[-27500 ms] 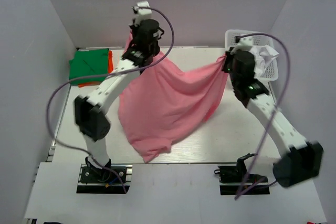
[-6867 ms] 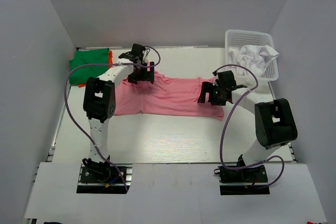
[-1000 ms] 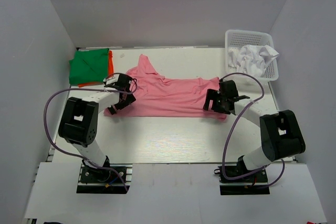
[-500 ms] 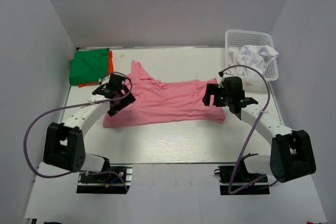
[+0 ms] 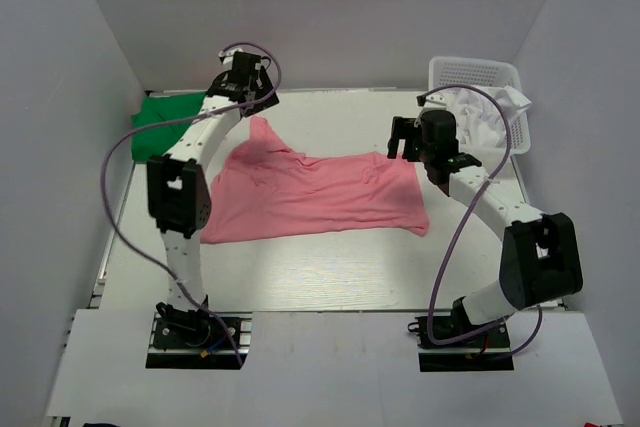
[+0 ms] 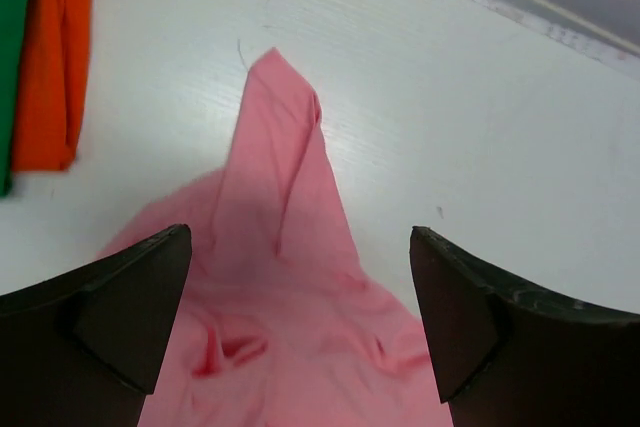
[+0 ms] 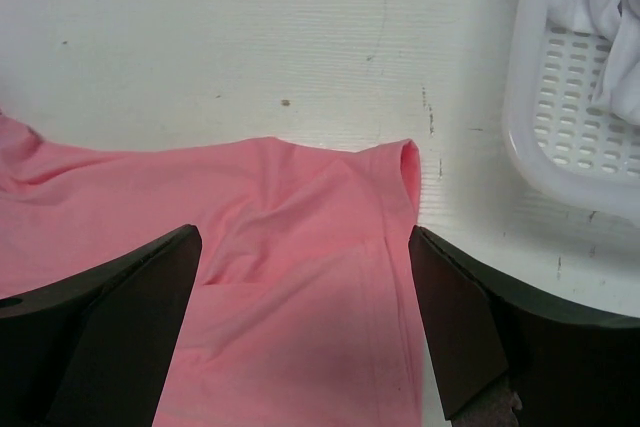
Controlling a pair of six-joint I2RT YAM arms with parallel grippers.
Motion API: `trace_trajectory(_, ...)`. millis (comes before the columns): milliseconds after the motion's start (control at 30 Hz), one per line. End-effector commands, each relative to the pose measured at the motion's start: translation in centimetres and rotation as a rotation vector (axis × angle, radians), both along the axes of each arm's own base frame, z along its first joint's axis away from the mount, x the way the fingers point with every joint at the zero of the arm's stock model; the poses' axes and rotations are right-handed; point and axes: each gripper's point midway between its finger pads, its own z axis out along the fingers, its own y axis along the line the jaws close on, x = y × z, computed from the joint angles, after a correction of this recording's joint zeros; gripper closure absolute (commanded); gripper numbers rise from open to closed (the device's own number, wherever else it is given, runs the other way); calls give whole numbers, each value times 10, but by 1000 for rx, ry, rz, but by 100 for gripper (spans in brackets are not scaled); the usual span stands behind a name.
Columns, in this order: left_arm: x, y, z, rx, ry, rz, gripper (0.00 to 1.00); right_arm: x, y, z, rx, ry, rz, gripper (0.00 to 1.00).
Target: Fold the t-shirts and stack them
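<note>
Your left fingers [image 5: 252, 95] and right fingers [image 5: 401, 140] hang wide open and empty over the far corners of the salmon pink t-shirt [image 5: 320, 197]. It lies spread on the surface [image 5: 330, 267], with bare room along its edges.

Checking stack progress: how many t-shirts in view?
4: pink t-shirt spread mid-table; green t-shirt folded far left on the orange t-shirt; white t-shirt crumpled in the basket. More may be hidden there.

Left arm [image 5: 205, 137] and right arm [image 5: 487, 199]: white links joined by black joint housings, each mounted on a black base [image 5: 195, 332]. A purple cable [image 5: 108, 197] loops alongside each arm. Left gripper [image 6: 300, 247] and right gripper [image 7: 303, 237] carry black, matte, wedge-shaped fingers [image 6: 130, 312] with bevelled edges.
</note>
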Motion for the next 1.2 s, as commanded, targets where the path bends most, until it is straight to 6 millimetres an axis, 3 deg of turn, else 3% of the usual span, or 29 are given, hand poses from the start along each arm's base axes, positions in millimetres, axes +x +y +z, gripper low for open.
trace_trajectory(0,39,9,-21,148,45,-37,0,26,-8,22,-35,-71,-62,10)
trace_trajectory(67,58,10,-35,162,64,-38,0,31,-5,11,-50,-37,-57,10)
trace_trajectory(100,77,12,-20,148,4,-23,0,37,-6,18,-50,-46,-62,10)
trace_trajectory(133,84,16,-47,164,41,-23,0,38,-4,7,-60,-15,-60,10)
trace_trajectory(167,94,11,-48,144,5,-34,0,43,-4,12,-63,-26,-64,10)
trace_trajectory(233,102,20,-65,125,-7,-29,0,47,-4,2,-80,-3,-67,10)
trace_trajectory(300,108,11,-73,96,-50,-67,0,49,-6,-2,-99,20,-78,10)
trace_trajectory(333,109,11,-72,94,-60,-67,0,51,-8,-14,-113,48,-80,10)
trace_trajectory(400,111,12,-96,87,-16,-77,0,54,-10,-24,-132,78,-91,10)
trace_trajectory(433,110,13,-105,91,6,-78,0,60,-8,-18,-133,67,-93,10)
trace_trajectory(500,111,14,-120,102,25,-70,0,61,-9,-37,-154,115,-94,10)
trace_trajectory(533,112,14,-135,105,43,-71,2,66,-16,-36,-151,115,-113,10)
trace_trajectory(600,115,14,-141,106,47,-71,5,65,-5,-53,-155,153,-93,10)
trace_trajectory(700,115,5,-151,74,52,-107,16,71,-9,-67,-173,182,-124,10)
trace_trajectory(833,106,-3,-166,64,80,-179,44,81,-5,-82,-166,221,-143,10)
trace_trajectory(867,102,-2,-172,66,97,-180,63,89,-4,-76,-143,206,-160,10)
trace_trajectory(900,100,-1,-171,73,101,-186,73,84,-7,-93,-160,258,-175,10)
trace_trajectory(933,96,2,-173,82,111,-178,83,85,-7,-96,-152,272,-192,10)
trace_trajectory(967,94,4,-176,90,119,-171,100,86,-5,-98,-138,283,-204,10)
trace_trajectory(1167,91,7,-159,104,92,-167,100,92,-7,-115,-126,338,-279,10)
